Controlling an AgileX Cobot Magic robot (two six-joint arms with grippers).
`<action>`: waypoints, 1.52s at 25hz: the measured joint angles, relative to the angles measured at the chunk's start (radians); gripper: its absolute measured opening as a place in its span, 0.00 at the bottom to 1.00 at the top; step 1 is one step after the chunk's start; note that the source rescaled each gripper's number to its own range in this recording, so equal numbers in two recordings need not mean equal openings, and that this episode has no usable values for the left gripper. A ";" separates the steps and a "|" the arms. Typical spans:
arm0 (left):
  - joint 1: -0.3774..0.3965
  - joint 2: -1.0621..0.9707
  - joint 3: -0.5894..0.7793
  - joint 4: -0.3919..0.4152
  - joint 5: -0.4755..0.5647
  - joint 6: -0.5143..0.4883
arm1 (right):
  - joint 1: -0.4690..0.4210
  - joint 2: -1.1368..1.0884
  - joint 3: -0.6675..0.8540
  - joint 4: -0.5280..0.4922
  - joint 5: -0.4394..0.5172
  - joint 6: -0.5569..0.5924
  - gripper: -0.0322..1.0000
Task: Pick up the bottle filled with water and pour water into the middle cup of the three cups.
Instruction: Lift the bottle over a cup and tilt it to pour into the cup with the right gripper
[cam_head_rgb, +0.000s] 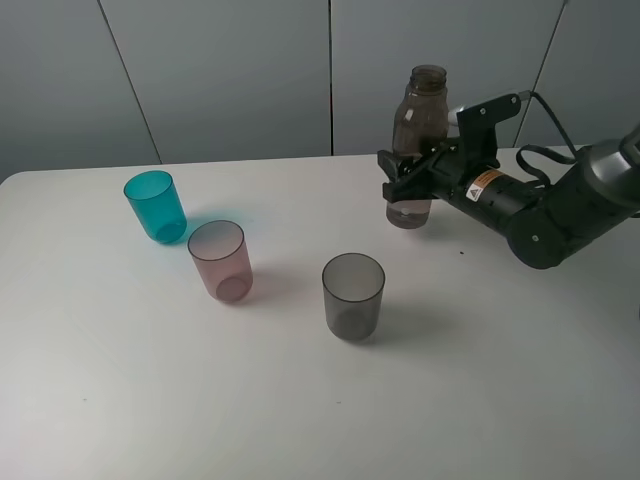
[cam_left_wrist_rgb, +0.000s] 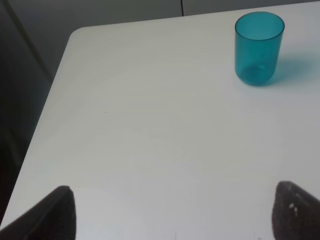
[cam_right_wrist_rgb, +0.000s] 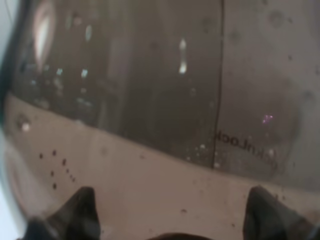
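The brownish see-through bottle (cam_head_rgb: 420, 125) stands upright at the back right of the table (cam_head_rgb: 300, 400), uncapped, with a little water at its base. My right gripper (cam_head_rgb: 408, 183) is shut on the bottle's lower body. In the right wrist view the bottle (cam_right_wrist_rgb: 150, 100) fills the frame, with dark fingertips (cam_right_wrist_rgb: 82, 212) on both sides of it. The three cups stand in a diagonal row: teal (cam_head_rgb: 155, 205), the pink middle cup (cam_head_rgb: 220, 260), and smoky grey (cam_head_rgb: 353, 295). My left gripper (cam_left_wrist_rgb: 175, 220) is open over bare table, short of the teal cup (cam_left_wrist_rgb: 259, 47). All the cups look empty.
The right arm (cam_head_rgb: 545, 205) reaches in from the right edge, with a black cable behind it. The table's rounded left corner (cam_left_wrist_rgb: 75, 35) and its left edge lie close to the left gripper. A grey panelled wall stands behind the table.
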 joint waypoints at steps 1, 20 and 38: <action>0.000 0.000 0.000 0.000 0.000 0.000 | 0.018 -0.017 -0.009 0.009 0.018 -0.011 0.04; 0.000 0.000 0.000 0.000 0.000 -0.002 | 0.239 0.078 -0.416 -0.068 0.401 -0.185 0.04; 0.000 0.000 0.000 0.000 0.000 -0.002 | 0.321 0.095 -0.422 -0.026 0.409 -0.877 0.04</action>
